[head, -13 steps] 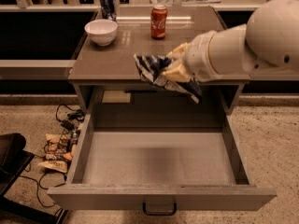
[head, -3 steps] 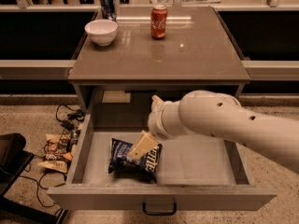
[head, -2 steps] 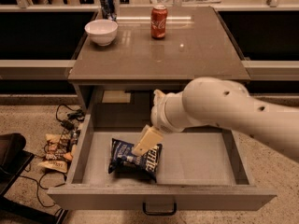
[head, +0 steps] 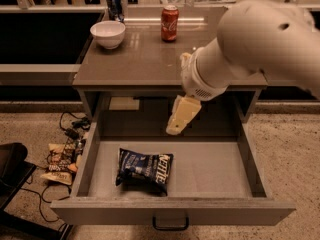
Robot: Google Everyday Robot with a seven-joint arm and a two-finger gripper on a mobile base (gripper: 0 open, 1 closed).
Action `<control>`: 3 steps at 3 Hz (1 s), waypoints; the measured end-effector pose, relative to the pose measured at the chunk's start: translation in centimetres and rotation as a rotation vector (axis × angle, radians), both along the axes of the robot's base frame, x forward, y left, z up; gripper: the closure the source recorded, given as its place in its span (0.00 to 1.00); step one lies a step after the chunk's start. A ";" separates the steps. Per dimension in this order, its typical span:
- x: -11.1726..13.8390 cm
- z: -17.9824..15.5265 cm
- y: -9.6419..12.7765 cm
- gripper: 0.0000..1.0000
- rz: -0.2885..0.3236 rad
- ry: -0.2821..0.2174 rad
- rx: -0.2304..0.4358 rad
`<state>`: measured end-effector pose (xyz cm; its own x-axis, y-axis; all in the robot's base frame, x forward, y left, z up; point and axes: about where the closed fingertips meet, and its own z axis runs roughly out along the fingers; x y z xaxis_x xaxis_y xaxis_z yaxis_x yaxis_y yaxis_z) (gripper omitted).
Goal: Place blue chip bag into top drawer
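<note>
The blue chip bag [head: 145, 169] lies flat on the grey bottom of the open top drawer [head: 210, 169], left of centre, with white lettering facing up. The drawer's front panel has a small dark loop handle [head: 170, 222]. My gripper [head: 181, 116] hangs above the drawer's back part, up and to the right of the bag, clear of it and holding nothing. The pale arm reaches in from the upper right and covers part of the counter.
On the counter [head: 140, 59] stand a white bowl [head: 108, 33], a red soda can [head: 170, 22] and a dark blue can [head: 114, 5]. Tan and orange wrappers [head: 59, 164] and cables lie on the floor left of the drawer. A dark object [head: 10, 174] sits at the lower left.
The bag went from my gripper above the drawer to lying in the drawer. Since then my gripper has let go of it and risen up and back, away from the bag.
</note>
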<state>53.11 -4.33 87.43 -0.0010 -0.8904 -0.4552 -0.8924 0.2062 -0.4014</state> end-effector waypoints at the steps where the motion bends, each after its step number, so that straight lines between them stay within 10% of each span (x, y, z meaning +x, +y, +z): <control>1: -1.8 3.0 -4.6 0.00 0.008 0.021 -0.106; 3: -3.5 6.4 -12.4 0.00 -0.215 -0.007 -0.330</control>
